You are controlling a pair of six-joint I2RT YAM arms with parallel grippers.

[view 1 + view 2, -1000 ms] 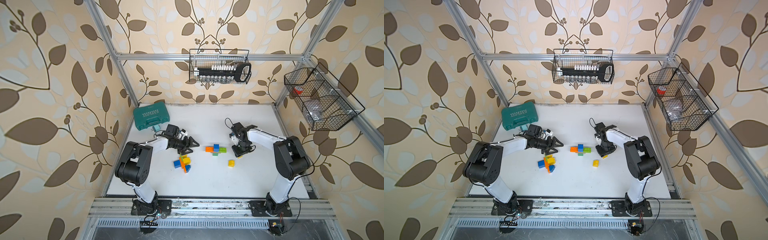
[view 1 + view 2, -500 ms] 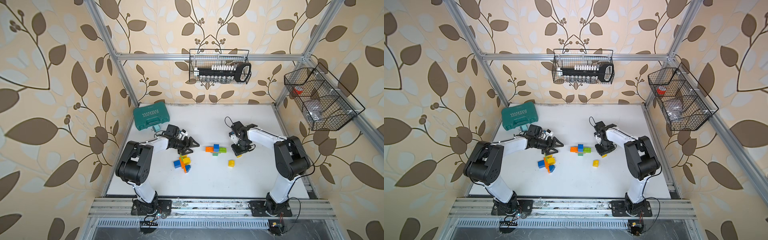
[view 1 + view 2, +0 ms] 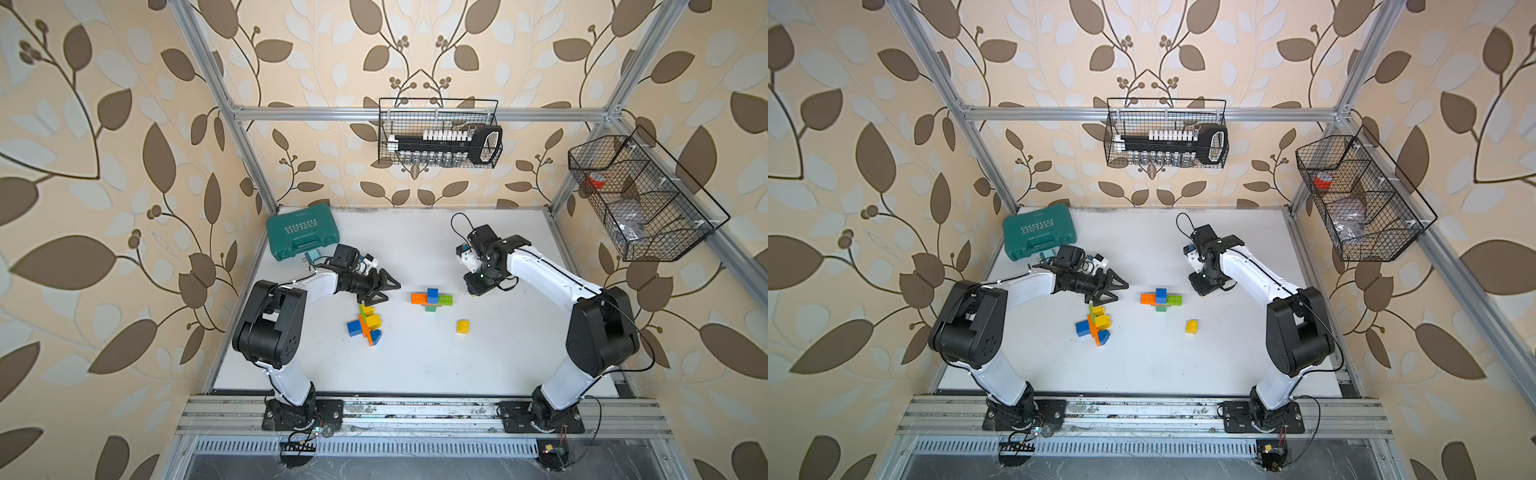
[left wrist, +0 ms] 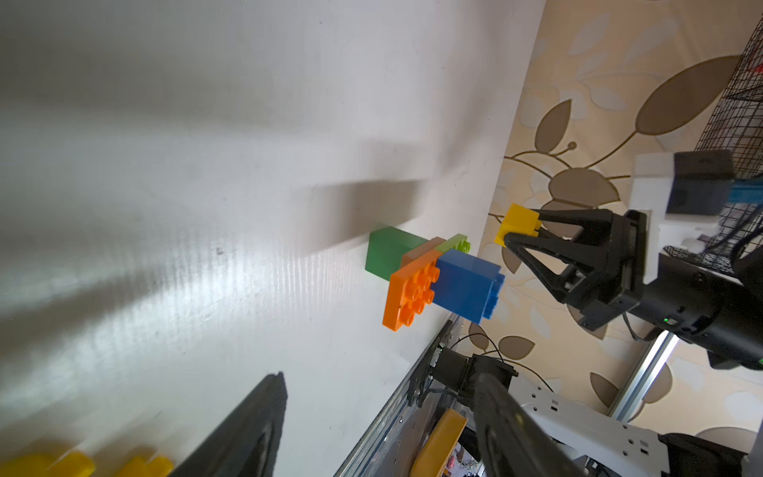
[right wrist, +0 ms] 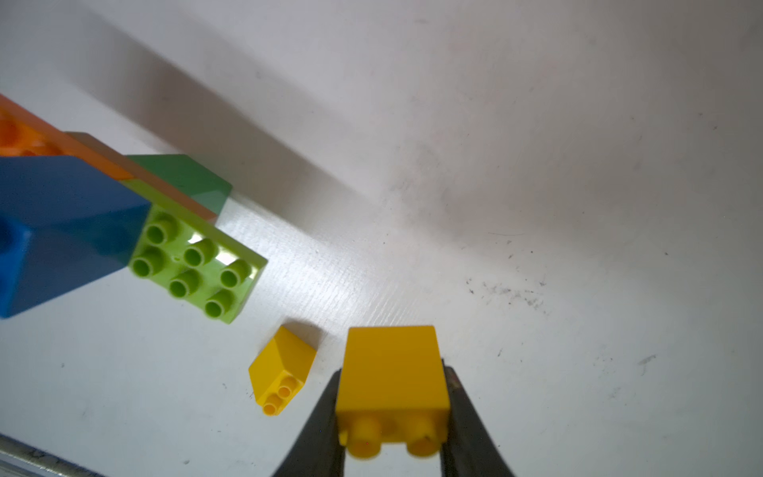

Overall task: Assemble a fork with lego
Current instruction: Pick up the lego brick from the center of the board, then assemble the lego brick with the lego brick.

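Right hand (image 4: 522,226) pinches a yellow brick (image 5: 392,371) beside the part-built fork (image 3: 432,298); left hand (image 3: 387,291) is spread and empty.
I find the held brick gripped on two opposite faces, studs towards the wrist, seemingly clear of the bench (image 3: 415,361). The part-built fork lies mid-bench, its lime plate (image 5: 198,264) nearest my right hand with studs exposed. In my judgement the step is seating this brick there: I should square it over the studs, lower it straight, then press firmly without twisting. The fork may skid, so I would brace it with the left hand. A loose yellow brick (image 3: 463,326) lies nearby; I would avoid sweeping it.
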